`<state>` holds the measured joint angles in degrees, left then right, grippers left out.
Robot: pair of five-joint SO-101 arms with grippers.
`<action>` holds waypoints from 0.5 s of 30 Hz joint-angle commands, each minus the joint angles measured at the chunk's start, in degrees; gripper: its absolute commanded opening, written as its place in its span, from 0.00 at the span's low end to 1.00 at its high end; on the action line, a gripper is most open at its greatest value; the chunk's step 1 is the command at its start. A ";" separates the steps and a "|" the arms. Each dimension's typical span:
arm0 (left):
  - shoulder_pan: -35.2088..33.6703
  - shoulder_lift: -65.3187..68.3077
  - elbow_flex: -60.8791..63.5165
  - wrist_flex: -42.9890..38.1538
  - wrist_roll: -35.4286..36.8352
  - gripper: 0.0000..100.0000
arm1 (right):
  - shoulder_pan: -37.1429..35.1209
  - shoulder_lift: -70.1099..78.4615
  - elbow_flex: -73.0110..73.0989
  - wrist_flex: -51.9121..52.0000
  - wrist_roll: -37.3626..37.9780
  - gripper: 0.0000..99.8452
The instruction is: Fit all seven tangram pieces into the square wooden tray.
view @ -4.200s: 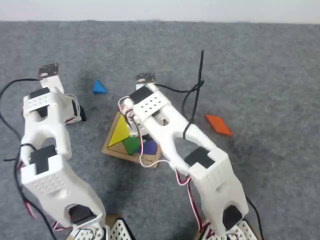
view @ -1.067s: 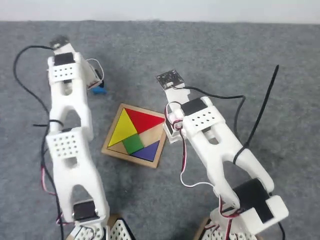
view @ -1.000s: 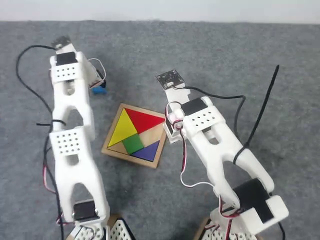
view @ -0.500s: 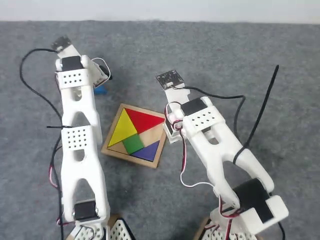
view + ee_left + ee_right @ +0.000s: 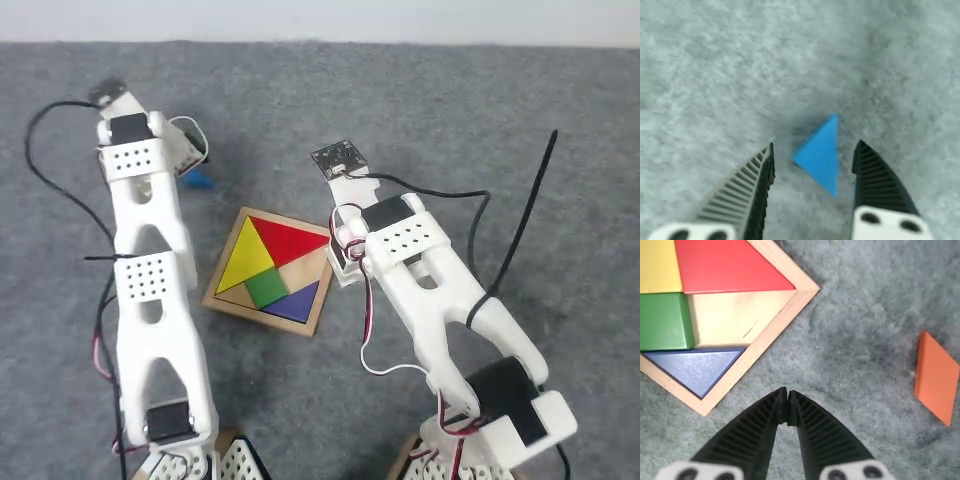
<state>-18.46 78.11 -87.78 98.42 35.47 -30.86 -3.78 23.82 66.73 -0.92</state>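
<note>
Black-fingered and spread wide: left pincer, hovering low over a small light-blue triangular piece. One ribbed finger on each side of that triangle, neither seen to touch it. Triangle flat on the grey felt-like worktop, well apart from the square wooden tray, up and to the left of it in the high view.

Pressed shut tip to tip, holding nothing: right pincer, poised above bare worktop just off one edge of the tray. Inside the tray, lying flush: large red triangle, large yellow triangle, green square and dark blue triangle. Between red, green and dark blue, a patch of bare wood. Farther out on the felt, well clear of the tray: flat orange parallelogram piece.
</note>
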 commanded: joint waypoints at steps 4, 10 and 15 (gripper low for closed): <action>-1.05 -2.90 4.00 2.20 -6.68 0.13 | -0.13 -3.74 -0.44 -0.31 0.88 0.01; -0.88 -5.27 9.19 2.11 -8.26 0.11 | -0.04 -3.74 -0.44 -0.31 0.88 0.01; -1.23 -5.19 9.19 2.20 -8.97 0.11 | -0.04 -3.74 -0.44 -0.31 0.88 0.01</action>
<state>-18.99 75.65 -78.99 98.42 27.56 -30.86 -3.78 23.82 66.73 -0.75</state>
